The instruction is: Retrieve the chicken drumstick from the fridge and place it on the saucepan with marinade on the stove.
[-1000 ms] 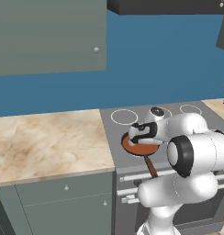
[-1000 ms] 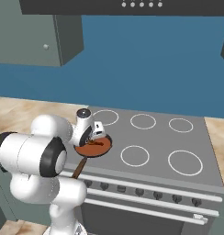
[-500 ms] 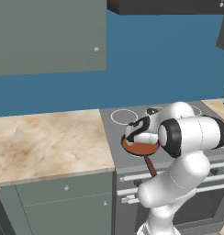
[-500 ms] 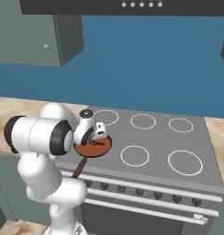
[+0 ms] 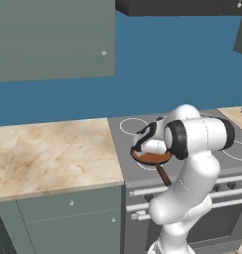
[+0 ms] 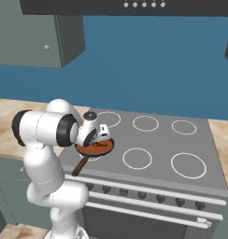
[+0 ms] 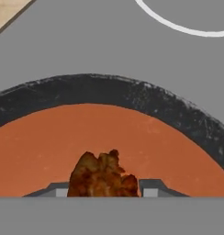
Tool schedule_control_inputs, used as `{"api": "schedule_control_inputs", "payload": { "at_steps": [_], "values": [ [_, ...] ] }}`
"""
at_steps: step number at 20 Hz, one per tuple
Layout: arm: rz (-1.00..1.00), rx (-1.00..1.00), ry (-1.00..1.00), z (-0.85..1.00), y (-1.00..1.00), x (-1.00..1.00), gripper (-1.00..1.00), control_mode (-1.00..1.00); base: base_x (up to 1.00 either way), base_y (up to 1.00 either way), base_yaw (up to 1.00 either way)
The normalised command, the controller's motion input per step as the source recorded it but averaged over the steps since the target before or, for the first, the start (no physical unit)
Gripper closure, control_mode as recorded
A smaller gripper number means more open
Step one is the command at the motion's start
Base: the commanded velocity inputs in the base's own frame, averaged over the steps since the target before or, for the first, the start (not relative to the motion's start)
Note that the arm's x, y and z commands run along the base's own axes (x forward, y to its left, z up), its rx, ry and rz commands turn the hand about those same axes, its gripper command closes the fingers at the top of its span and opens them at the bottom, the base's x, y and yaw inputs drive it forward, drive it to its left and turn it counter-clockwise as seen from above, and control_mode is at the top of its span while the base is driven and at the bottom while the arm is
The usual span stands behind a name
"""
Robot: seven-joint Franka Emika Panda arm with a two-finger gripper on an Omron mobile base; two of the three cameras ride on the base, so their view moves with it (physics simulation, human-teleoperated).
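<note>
hovering pincer (image 7: 103, 189) gripping chicken drumstick (image 7: 103, 176), over marinade (image 7: 49, 147), saucepan (image 7: 146, 98) rim beyond

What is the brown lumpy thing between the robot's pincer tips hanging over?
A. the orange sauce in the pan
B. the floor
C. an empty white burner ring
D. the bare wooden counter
A: in the hand view the chicken drumstick sits between the pincer tips, right above the marinade inside the dark-rimmed saucepan on the stove.
</note>
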Motion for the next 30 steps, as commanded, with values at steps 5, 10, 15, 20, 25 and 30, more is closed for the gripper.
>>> {"api": "schedule_control_inputs", "payload": {
  "at_steps": [5,10,15,20,25,30],
  "values": [
    [-0.02,0.0,0.0,-0.01,0.0,0.0,-1.0,-1.0,0.0,0.0,0.0],
    [-0.04,0.0,0.0,0.0,0.0,0.0,-1.0,-1.0,0.0,0.0,0.0],
    [-0.08,0.0,0.0,0.1,0.0,-0.05,-1.0,-1.0,0.0,0.0,0.0],
    [-0.07,0.0,-0.06,0.52,-0.01,-0.31,-1.0,-1.0,0.0,0.0,0.0],
    [-0.03,0.0,-0.18,0.75,-0.12,-0.52,-1.0,-1.0,0.0,0.0,0.0],
    [-0.02,0.02,-0.19,0.71,-0.37,-0.67,-1.0,-1.0,0.0,0.0,0.0]
  ]
}}
